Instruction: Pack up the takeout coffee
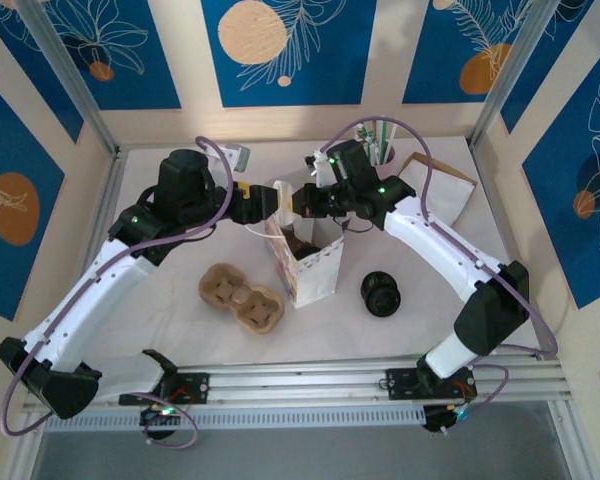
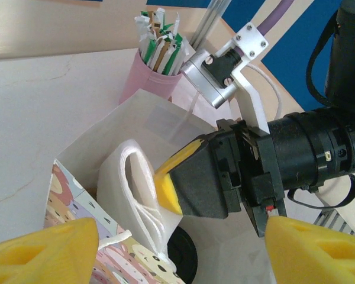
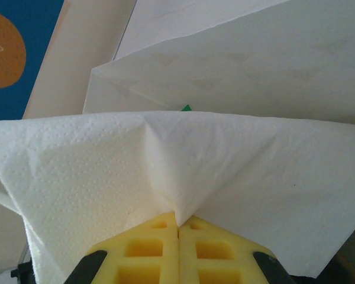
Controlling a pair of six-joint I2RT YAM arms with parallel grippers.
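Right claw point(image 3: 177, 228) — yellow pads pressed together, pinching a fold of white paper napkin point(image 3: 165, 171); the sheet drapes away from the tips. Directly under it is the open mouth of the patterned paper bag point(image 2: 68, 189), with the napkin hanging into it. Left claw point(image 2: 183, 228) faces the right one across the bag mouth, jaws spread wide, holding nothing. Below and between both claws, down inside the bag: a round black lid — the takeout coffee point(image 2: 184, 260), cup body hidden. Beyond the right claw, a pink cup point(image 2: 145, 80) of wrapped sticks point(image 2: 160, 41). On the base side, well apart from the claws: pulp carrier point(image 1: 242, 297) left of the bag, loose black lids point(image 1: 382, 293) right.
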